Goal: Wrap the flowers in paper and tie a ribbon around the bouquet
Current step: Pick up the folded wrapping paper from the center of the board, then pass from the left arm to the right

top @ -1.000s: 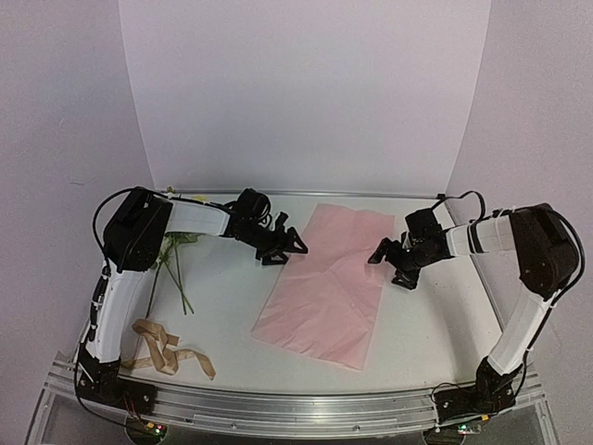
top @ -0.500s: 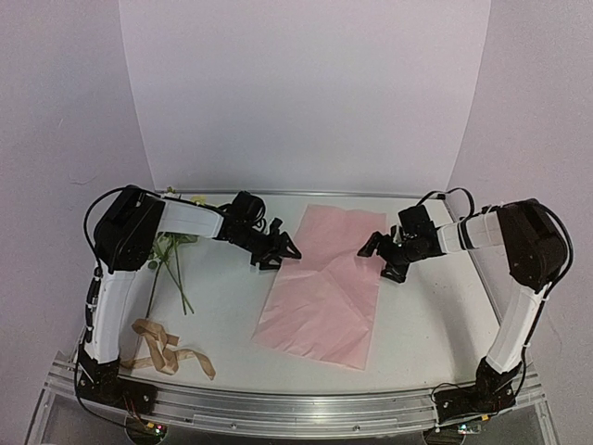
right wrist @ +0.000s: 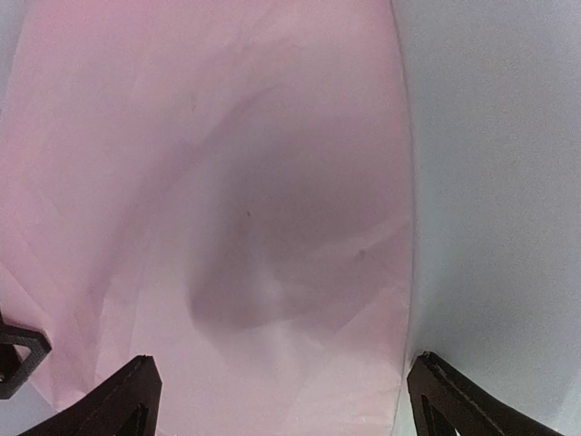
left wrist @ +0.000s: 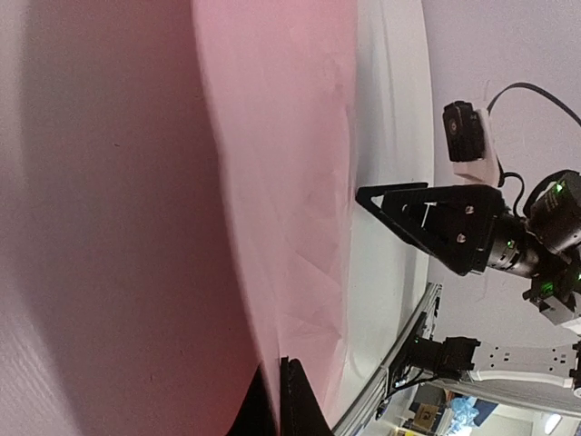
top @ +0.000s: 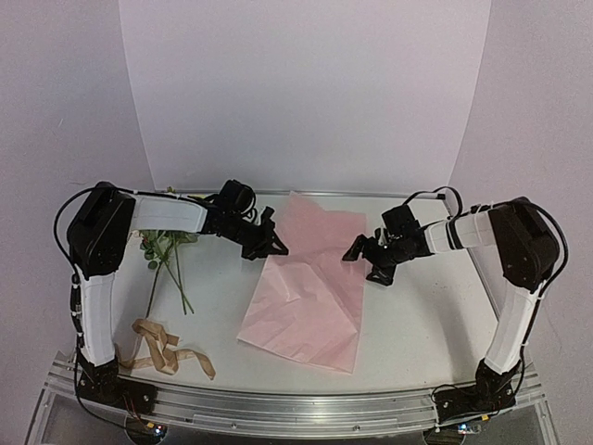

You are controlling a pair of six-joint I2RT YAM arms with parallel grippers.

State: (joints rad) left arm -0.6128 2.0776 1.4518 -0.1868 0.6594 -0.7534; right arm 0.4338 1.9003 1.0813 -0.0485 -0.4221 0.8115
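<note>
1. The paper lies mid-frame, its upper-left edge lifted and clamped in your left gripper. Pull hard and the thin sheet may tear or slip free.
2. Your right gripper hangs over the right edge with its jaws wide apart and could crumple it.
3. The flowers sit far left, so dragging the sheet risks creasing it.

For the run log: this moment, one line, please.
left claw: shut on paper edge | right claw: open over paper | flowers, ribbon: untouched
</note>
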